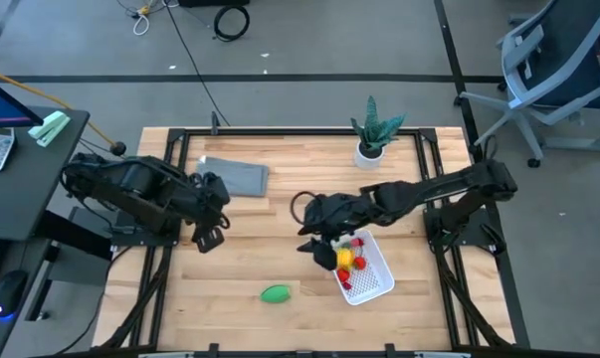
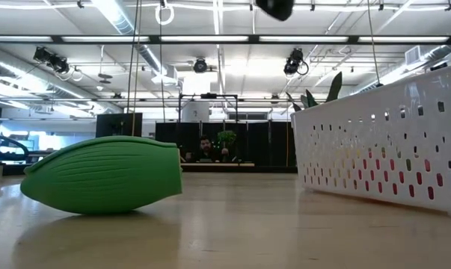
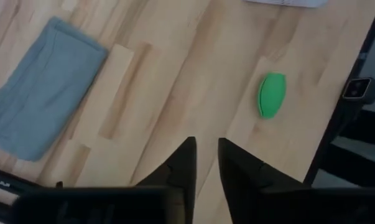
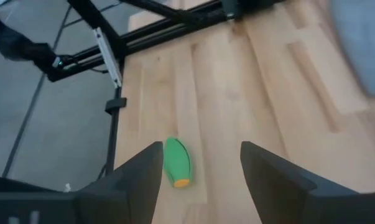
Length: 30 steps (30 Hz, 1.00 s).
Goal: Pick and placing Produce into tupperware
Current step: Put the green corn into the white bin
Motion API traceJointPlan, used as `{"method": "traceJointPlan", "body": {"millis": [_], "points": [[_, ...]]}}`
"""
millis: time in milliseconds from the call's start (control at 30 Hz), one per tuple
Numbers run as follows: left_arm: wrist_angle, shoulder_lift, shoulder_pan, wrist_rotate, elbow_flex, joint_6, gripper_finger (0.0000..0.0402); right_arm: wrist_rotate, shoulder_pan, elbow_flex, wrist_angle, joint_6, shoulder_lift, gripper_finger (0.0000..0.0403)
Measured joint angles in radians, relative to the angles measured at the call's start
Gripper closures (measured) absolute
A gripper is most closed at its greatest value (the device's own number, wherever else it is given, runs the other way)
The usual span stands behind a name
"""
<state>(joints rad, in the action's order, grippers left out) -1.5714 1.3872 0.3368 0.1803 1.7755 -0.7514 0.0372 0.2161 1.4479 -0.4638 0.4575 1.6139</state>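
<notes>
Produce: green oval ribbed plastic piece (image 1: 276,293) lies alone on wooden surface (image 1: 240,259), left of white perforated plastic basket (image 1: 379,285), near front edge. Right gripper (image 1: 316,249) hovers at basket's left rim, jaws spread, empty. Left gripper (image 1: 209,240) waits far left, jaws nearly pressed together. Risk: rounded piece rolls off near edge if nudged. Open room all around it.

Even, bright overhead lighting; ceiling strip lights (image 2: 210,39) glared in low view. Soft shadow lay under green oval piece (image 2: 104,173). Counter (image 1: 240,268) evenly lit, no harsh shadows. Right wrist view was blurred; grey cloth (image 4: 367,43) out of focus.
</notes>
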Motion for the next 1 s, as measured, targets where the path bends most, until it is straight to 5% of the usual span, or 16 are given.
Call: {"method": "traceJointPlan", "body": {"millis": [433,1000], "points": [[0.001,-0.002,0.028,0.002,-0.081,0.005,0.0241,0.066,0.048,0.0,0.287,-0.159,0.259,0.0178],[0.0,-0.001,0.028,0.002,-0.25,0.025,0.0236,0.004,0.095,0.0,0.296,-0.249,0.372,0.0149]]}}
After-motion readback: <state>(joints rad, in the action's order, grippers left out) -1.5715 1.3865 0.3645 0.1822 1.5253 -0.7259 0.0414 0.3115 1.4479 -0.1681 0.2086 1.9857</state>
